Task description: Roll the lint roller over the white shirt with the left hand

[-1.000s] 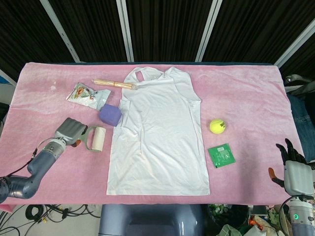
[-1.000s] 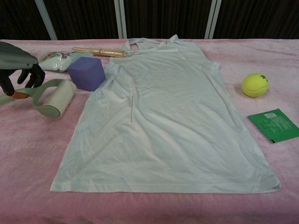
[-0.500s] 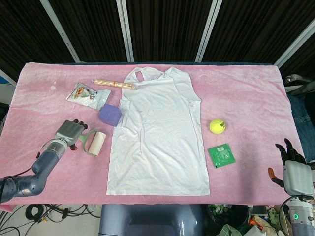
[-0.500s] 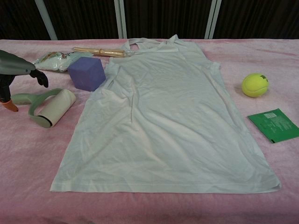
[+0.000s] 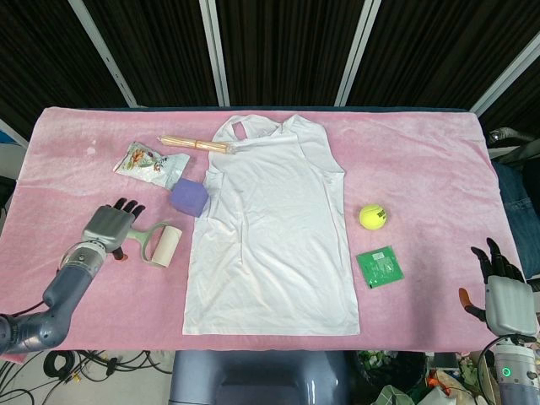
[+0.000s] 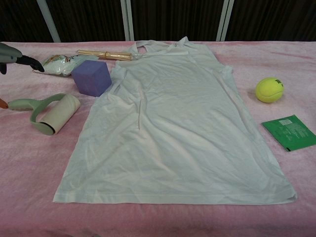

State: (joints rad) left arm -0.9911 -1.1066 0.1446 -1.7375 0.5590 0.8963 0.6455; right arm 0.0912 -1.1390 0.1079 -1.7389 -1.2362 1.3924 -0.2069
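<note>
The pale green-handled lint roller with its cream paper roll (image 5: pixel 158 243) lies flat on the pink-covered bench (image 5: pixel 422 160), just left of the white sleeveless shirt (image 5: pixel 272 236) spread flat at the middle, and below a purple foam cube (image 5: pixel 188 197). The left robot hand (image 5: pixel 110 226) sits over the handle end of the roller, fingers spread apart and holding nothing; whether it touches the handle cannot be told. The right robot hand (image 5: pixel 504 291) hangs off the bench's right edge, fingers apart and empty, well away from the shirt.
</note>
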